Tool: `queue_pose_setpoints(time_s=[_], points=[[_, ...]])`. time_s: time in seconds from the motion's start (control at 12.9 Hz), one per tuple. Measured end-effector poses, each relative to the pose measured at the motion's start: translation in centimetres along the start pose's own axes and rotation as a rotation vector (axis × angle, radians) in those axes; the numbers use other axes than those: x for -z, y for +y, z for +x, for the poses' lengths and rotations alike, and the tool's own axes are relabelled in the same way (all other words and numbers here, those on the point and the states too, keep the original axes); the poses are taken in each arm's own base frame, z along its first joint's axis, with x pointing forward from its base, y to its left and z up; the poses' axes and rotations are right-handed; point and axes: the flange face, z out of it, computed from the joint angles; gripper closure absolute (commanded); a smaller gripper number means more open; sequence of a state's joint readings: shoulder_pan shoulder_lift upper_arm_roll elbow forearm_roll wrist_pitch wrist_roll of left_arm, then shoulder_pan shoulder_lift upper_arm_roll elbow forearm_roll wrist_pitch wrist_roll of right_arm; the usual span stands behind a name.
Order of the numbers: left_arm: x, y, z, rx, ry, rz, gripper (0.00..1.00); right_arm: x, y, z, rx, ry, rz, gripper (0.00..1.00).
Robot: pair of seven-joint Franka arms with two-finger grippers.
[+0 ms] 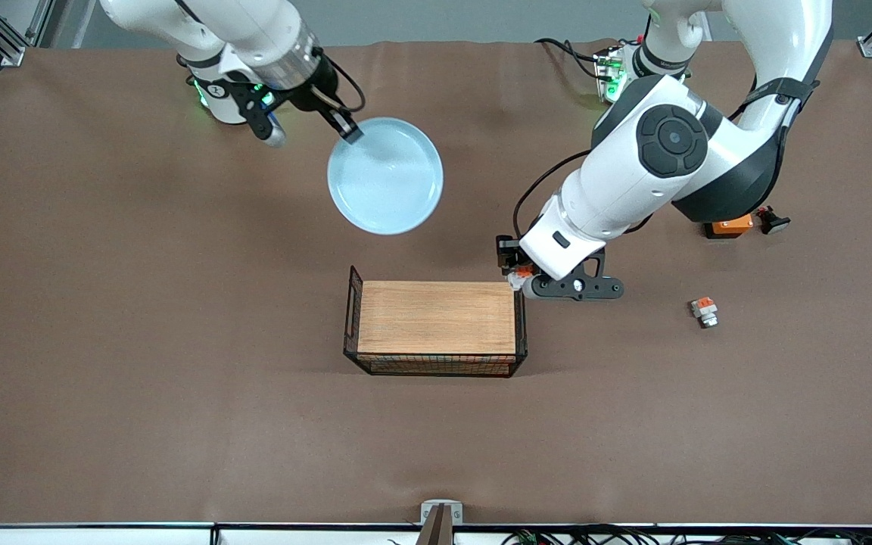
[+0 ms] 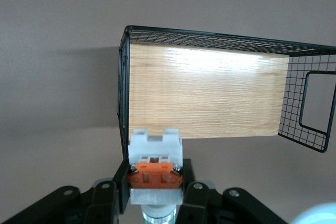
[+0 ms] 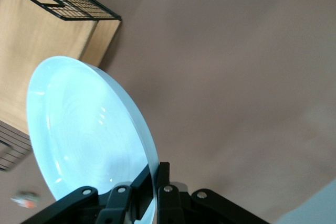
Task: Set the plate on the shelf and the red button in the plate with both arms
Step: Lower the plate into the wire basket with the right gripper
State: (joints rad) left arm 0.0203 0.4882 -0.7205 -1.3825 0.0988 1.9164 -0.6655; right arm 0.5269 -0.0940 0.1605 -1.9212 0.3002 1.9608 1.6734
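Observation:
The pale blue plate (image 1: 386, 176) hangs in the air, tilted, with my right gripper (image 1: 349, 133) shut on its rim; it also shows in the right wrist view (image 3: 84, 129). My left gripper (image 1: 518, 277) is shut on the red button (image 2: 155, 165), a white block with an orange-red middle. It holds the button at the edge of the wire basket with a wooden floor (image 1: 436, 318) on the left arm's end, well above the rim. The basket's wooden floor (image 2: 207, 93) is bare.
A similar white-and-orange piece (image 1: 704, 310) lies on the brown table toward the left arm's end. An orange box (image 1: 731, 225) and a black knob (image 1: 773, 221) sit partly under the left arm. The basket (image 3: 58, 3) shows in the right wrist view.

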Motion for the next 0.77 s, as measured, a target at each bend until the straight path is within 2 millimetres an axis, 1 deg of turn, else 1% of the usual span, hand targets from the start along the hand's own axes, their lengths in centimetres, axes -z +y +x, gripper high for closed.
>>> queue_pose_setpoints(time_s=[0.08, 0.23, 0.46, 0.77], points=[[0.2, -0.1, 0.0, 0.002, 0.003, 0.000, 0.97, -1.3, -1.0, 0.0, -0.076, -0.006, 0.019, 1.00], [0.5, -0.3, 0.1, 0.004, 0.006, 0.002, 0.97, -3.5, -2.9, 0.4, -0.174, -0.014, 0.032, 1.00], [0.6, -0.4, 0.1, 0.006, 0.008, 0.003, 0.96, -6.5, -5.3, 0.0, -0.248, -0.024, 0.027, 1.00], [0.7, -0.6, 0.3, 0.010, 0.009, 0.004, 0.96, -8.3, -8.0, 0.2, -0.228, 0.007, 0.034, 1.00]])
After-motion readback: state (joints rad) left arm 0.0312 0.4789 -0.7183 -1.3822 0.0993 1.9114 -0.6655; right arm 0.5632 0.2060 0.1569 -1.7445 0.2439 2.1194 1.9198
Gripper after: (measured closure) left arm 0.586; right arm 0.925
